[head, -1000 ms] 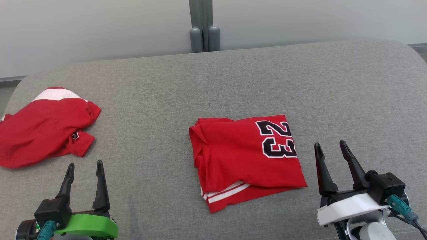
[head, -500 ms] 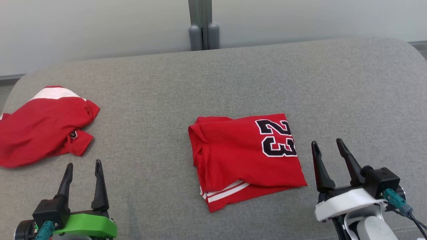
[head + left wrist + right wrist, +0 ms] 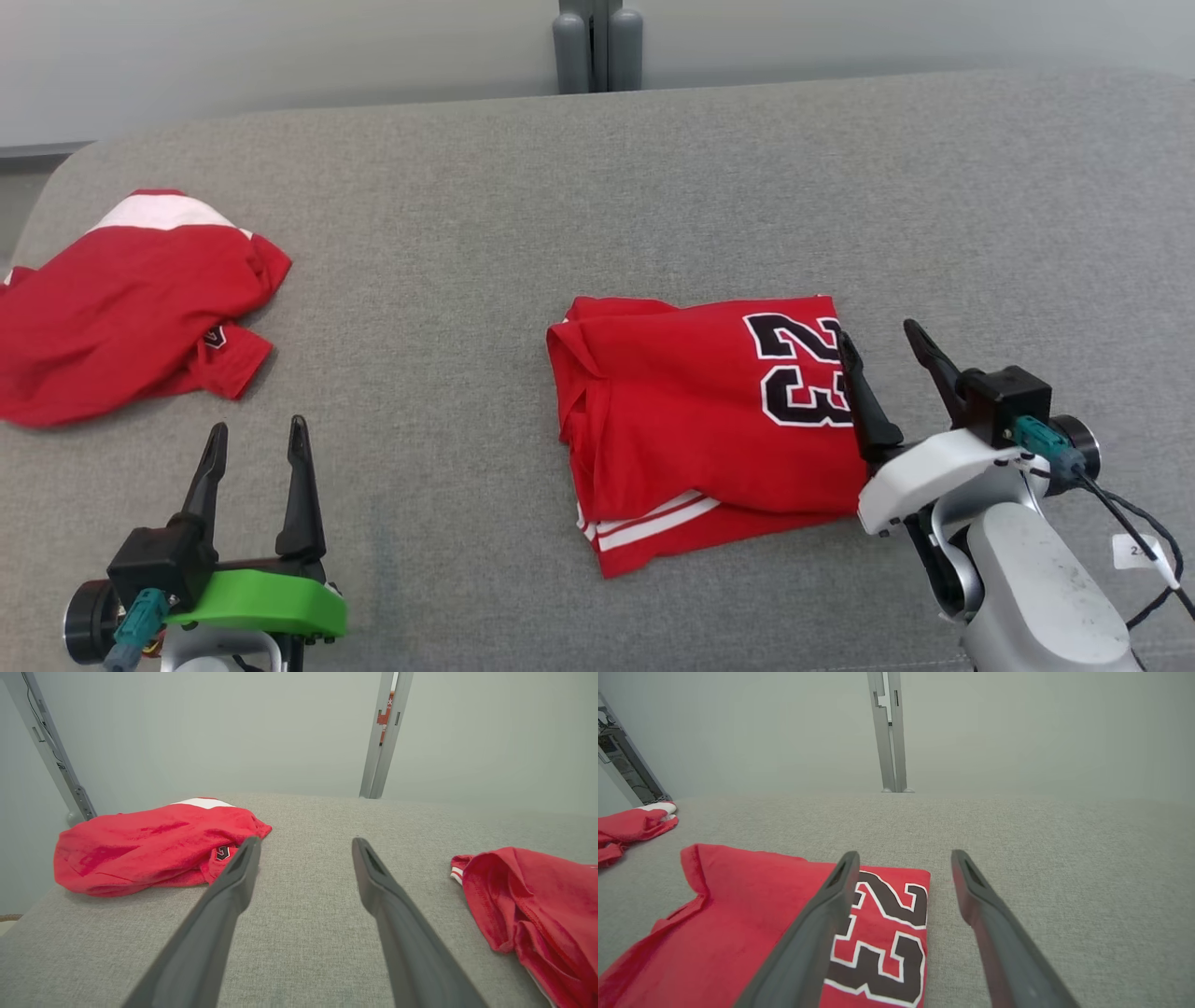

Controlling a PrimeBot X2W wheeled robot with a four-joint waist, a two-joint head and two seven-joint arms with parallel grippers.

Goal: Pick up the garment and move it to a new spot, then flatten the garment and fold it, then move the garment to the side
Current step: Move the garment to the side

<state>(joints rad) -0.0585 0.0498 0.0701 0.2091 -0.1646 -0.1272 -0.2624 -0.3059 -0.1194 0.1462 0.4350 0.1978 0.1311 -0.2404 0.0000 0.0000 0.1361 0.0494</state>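
Garment (image 3: 709,420) is lying folded on the counter (image 3: 448,233) in my head view; the right claw (image 3: 877,331), wide open and empty, is now reaching its numbered edge, closer than before. Left wrist: left claw (image 3: 306,840) is gaping, holding nothing. Right wrist: one finger (image 3: 817,933) is crossing the 23.

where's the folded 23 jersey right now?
Head view: the folded jersey lies on the grey surface right of centre, its right edge by the open right gripper; the crumpled red garment sits far left.
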